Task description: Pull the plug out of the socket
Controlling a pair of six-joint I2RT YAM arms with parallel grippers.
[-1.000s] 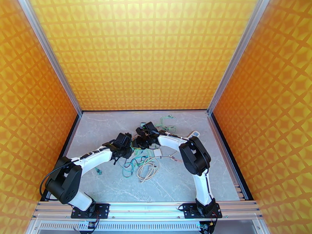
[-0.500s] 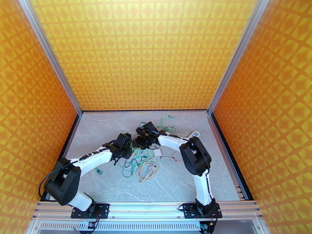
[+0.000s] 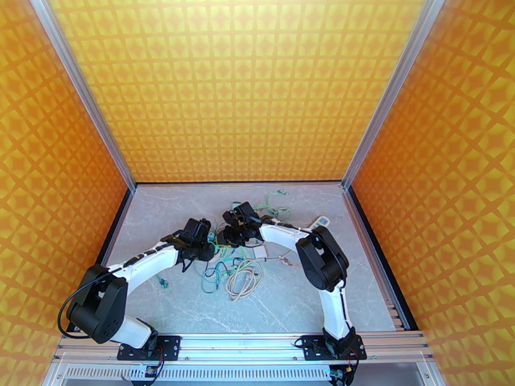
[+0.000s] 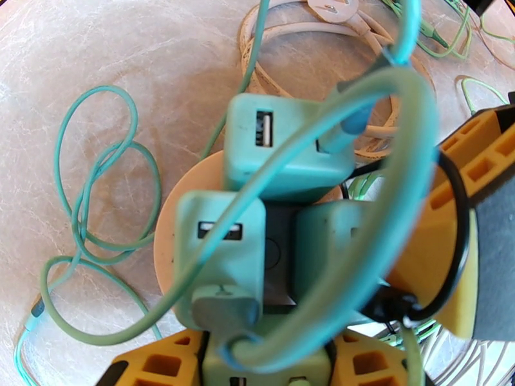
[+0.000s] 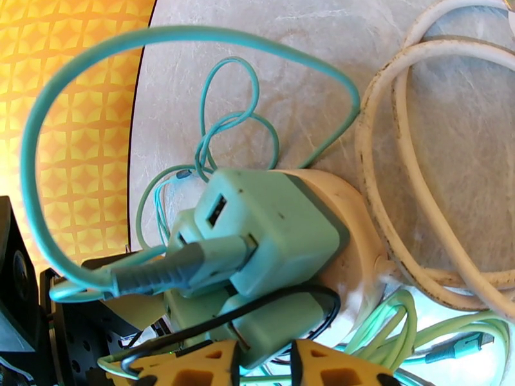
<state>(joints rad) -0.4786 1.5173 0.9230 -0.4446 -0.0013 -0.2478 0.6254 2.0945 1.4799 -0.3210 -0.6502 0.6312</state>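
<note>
We saw the left end effector (image 3: 193, 231) draw back a little from the round beige socket (image 4: 168, 213) over the last second. In the overhead view it slid away from the socket toward its own side. The right end effector (image 3: 235, 226) kept its place on the socket's opposite side.

In the left wrist view the yellow fingers (image 4: 154, 365) stood on either flank of a teal USB charger plug (image 4: 257, 371) at the socket's near rim, drawn in narrow and clamped onto it. Other teal chargers (image 4: 283, 149) sat on the socket's face. A thick teal cable (image 4: 402, 188) looped over them, and thinner teal leads (image 4: 90, 207) curled on the table (image 4: 96, 59) beside the socket.

In the right wrist view that end effector's fingers were close together just under the lowest charger on the socket. We could not tell whether they pinched the charger, the socket body or nothing. A white cord (image 5: 399, 156) lay coiled just beside the socket.

We judged the small retreat to be the pull itself, with the left arm drawing the plug and the right arm likely bracing the socket. The held plug lay right against the socket's edge, so we could not say its prongs had cleared. We reckoned the task was under way but not finished. The tangled leads could drag the socket along with the plug.
</note>
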